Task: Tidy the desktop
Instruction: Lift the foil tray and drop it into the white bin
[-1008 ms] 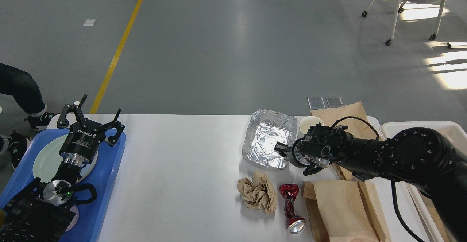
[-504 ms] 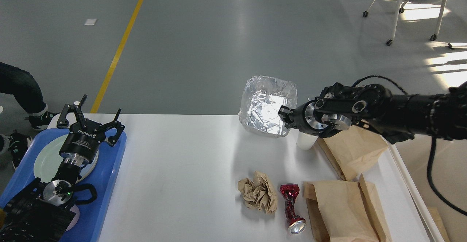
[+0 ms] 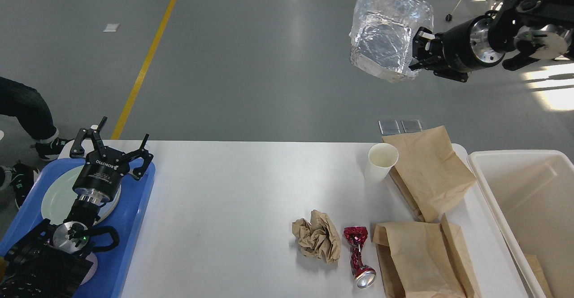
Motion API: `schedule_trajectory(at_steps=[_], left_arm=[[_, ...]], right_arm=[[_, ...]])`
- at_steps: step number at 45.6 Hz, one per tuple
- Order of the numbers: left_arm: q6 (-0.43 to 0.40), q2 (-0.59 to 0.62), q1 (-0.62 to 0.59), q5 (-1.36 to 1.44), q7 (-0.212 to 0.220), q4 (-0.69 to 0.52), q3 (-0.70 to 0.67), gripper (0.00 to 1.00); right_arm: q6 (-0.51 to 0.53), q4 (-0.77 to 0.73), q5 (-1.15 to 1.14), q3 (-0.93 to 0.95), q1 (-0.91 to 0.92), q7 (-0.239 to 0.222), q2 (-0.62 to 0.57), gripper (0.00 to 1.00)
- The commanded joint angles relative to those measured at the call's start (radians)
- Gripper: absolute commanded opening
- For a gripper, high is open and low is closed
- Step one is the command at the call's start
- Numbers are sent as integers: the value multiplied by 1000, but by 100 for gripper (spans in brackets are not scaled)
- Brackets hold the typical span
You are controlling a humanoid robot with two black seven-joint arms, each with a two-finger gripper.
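Two grippers: right gripper [image 3: 419, 49] clenches foil tray [image 3: 388, 49] high above desktop [image 3: 233, 208]; left gripper [image 3: 114, 143] released.

Two paper bags [image 3: 428, 170], one cup [image 3: 381, 161]

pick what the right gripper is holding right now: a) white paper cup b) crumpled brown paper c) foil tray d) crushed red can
c: the right gripper is clamped on the edge of the foil tray, held high above the desktop, while the can, cup and crumpled paper sit on it.
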Motion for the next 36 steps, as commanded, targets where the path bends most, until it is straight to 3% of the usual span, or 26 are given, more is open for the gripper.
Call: schedule_trajectory(at_steps=[1, 17, 31, 36], left_arm=[[0, 0, 0, 0, 0, 0, 0, 97], [0, 0, 0, 0, 0, 0, 0, 97], [0, 0, 0, 0, 0, 0, 0, 97], [0, 0, 1, 0, 0, 0, 0, 97]], right_arm=[[-18, -61, -2, -85, -38, -4, -36, 0], [-73, -368, -2, -111, -443, -1, -153, 0], [-243, -409, 0, -103, -743, 3, -165, 0], [-271, -409, 0, -95, -811, 2, -160, 22]])
